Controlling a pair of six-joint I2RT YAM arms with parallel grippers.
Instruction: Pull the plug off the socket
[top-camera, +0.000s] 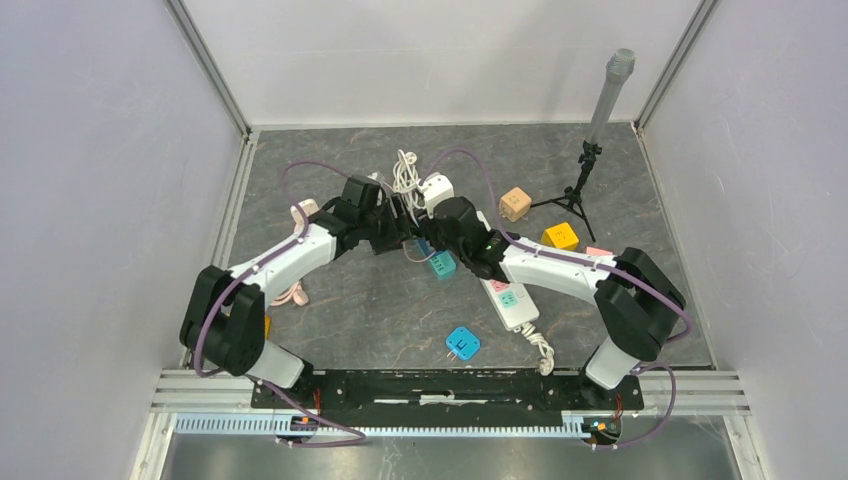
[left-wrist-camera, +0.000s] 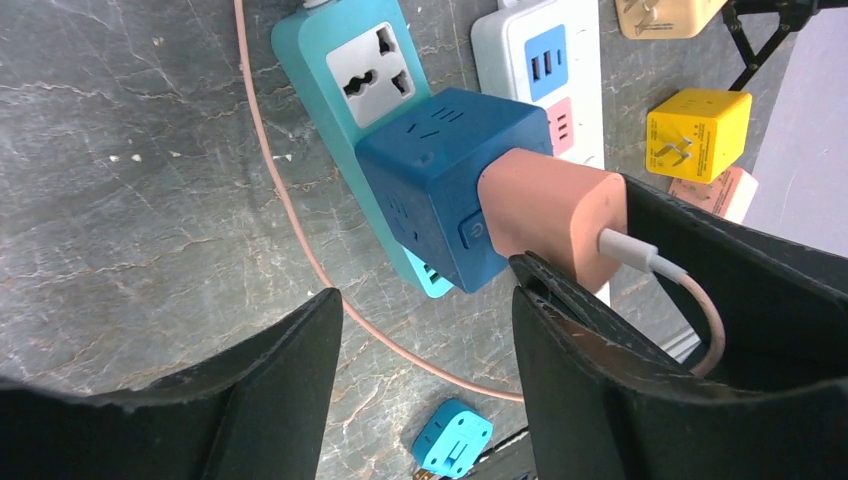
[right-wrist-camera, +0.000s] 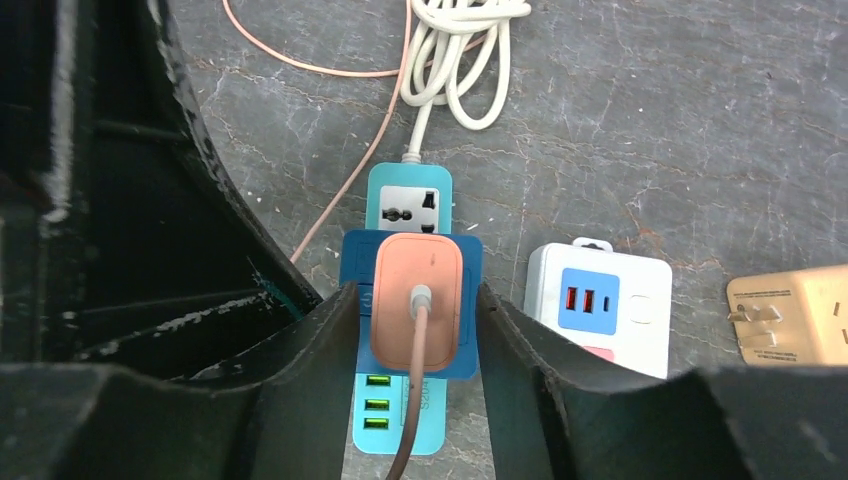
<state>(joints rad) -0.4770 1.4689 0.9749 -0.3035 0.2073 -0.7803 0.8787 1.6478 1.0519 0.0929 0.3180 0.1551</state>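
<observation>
Open with the right jaws around the pink plug (right-wrist-camera: 418, 290), a finger (right-wrist-camera: 310, 400) just off each flank. Standing plugged into a dark blue cube (left-wrist-camera: 440, 170), in turn seated on a teal strip (right-wrist-camera: 408, 205) lying flat on the tabletop (left-wrist-camera: 130, 200). Trailing a pink cable (right-wrist-camera: 412, 400) from the plug's back, cut off at the bottom edge of the right wrist view. Spread wide with the left jaws just beside the cube, gripping nothing, with only stone, a stretch of cable and a small blue adapter between the fingers (left-wrist-camera: 270, 400). Beside the teal strip, a white strip (right-wrist-camera: 600, 300), lower end hidden behind a finger. From above, plug and cube buried under both wrists.
</observation>
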